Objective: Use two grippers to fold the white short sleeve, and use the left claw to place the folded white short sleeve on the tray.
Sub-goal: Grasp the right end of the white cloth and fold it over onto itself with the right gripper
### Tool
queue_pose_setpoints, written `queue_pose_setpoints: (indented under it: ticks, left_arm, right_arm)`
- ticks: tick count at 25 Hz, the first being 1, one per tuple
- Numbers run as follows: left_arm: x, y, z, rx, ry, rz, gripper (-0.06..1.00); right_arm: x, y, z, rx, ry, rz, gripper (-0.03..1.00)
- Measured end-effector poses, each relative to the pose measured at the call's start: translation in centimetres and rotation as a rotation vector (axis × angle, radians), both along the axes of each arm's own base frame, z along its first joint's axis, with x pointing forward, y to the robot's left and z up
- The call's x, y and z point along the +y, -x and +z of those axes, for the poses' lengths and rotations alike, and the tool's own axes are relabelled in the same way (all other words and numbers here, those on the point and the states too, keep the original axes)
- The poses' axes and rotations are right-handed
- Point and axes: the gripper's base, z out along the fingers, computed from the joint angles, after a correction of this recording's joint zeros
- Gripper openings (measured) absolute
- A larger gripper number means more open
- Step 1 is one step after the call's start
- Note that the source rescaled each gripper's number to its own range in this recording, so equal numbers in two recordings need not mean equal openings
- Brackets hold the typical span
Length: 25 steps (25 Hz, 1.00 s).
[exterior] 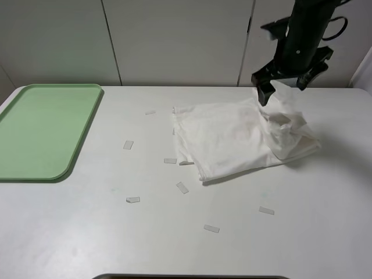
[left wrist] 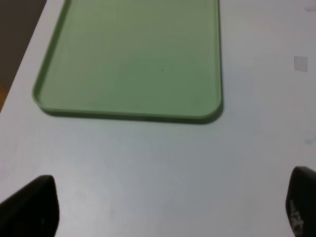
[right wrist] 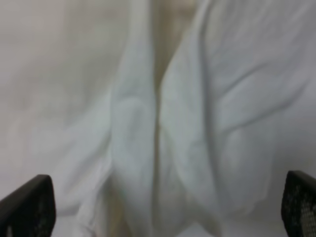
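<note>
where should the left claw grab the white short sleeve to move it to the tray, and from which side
Probably grip the white short sleeve at its flat folded edge nearest the tray, coming in from the tray side. The layers lie stacked and even there, while the far end is a loose raised bunch.

"Where was free counter [exterior: 87,232] seen?"

"A wide strip was left open between the tray [exterior: 46,128] and the white short sleeve [exterior: 232,139], strewn only with flat paper scraps [exterior: 182,187]. The front of the counter was unblocked too."

"What was found in the way?"

"The tray's low rim was set at the left. At the right, the shirt's bunched part was raised under the right gripper [exterior: 283,88], its fingers spread close over it. Bare counter was seen between the left gripper's [left wrist: 165,210] spread fingers."
</note>
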Motion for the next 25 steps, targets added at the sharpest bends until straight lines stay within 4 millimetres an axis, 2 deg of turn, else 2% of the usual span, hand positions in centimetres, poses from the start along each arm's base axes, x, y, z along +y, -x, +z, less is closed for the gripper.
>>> queue_pose_setpoints:
  ticks: [3, 4, 6, 7, 8, 11, 12, 13, 17, 19, 24, 25]
  left_arm:
    - [0.0, 0.0, 0.0, 0.0, 0.0, 0.0, 0.9]
    - [0.0, 0.0, 0.0, 0.0, 0.0, 0.0, 0.9]
    - [0.0, 0.0, 0.0, 0.0, 0.0, 0.0, 0.9]
    - [0.0, 0.0, 0.0, 0.0, 0.0, 0.0, 0.9]
    - [0.0, 0.0, 0.0, 0.0, 0.0, 0.0, 0.9]
    - [0.0, 0.0, 0.0, 0.0, 0.0, 0.0, 0.9]
    - [0.0, 0.0, 0.0, 0.0, 0.0, 0.0, 0.9]
    - [0.0, 0.0, 0.0, 0.0, 0.0, 0.0, 0.9]
    - [0.0, 0.0, 0.0, 0.0, 0.0, 0.0, 0.9]
    - [0.0, 0.0, 0.0, 0.0, 0.0, 0.0, 0.9]
    - [0.0, 0.0, 0.0, 0.0, 0.0, 0.0, 0.9]
    - [0.0, 0.0, 0.0, 0.0, 0.0, 0.0, 0.9]
  right_arm:
    - [-0.1, 0.3, 2.8, -0.104, -0.023, 0.005, 1.0]
    - [-0.1, 0.3, 2.8, -0.104, -0.023, 0.005, 1.0]
    - [-0.3, 0.3, 4.2, -0.168, -0.032, 0.006, 1.0]
    - [-1.2, -0.2, 5.4, -0.244, -0.028, -0.019, 1.0]
    - [-2.5, -0.7, 5.5, -0.271, -0.017, -0.055, 1.0]
    - [-5.1, -1.7, 4.8, -0.286, 0.001, -0.125, 1.0]
    - [-5.1, -1.7, 4.8, -0.286, 0.001, -0.125, 1.0]
    - [-6.0, -2.0, 4.4, -0.285, 0.007, -0.146, 1.0]
    - [-9.1, -3.2, 1.6, -0.234, 0.035, -0.213, 1.0]
    - [-9.4, -3.7, -0.4, -0.185, 0.053, -0.193, 1.0]
    - [-9.3, -4.0, -1.7, -0.152, 0.059, -0.169, 1.0]
    - [-9.2, -4.1, -2.5, -0.131, 0.057, -0.164, 1.0]
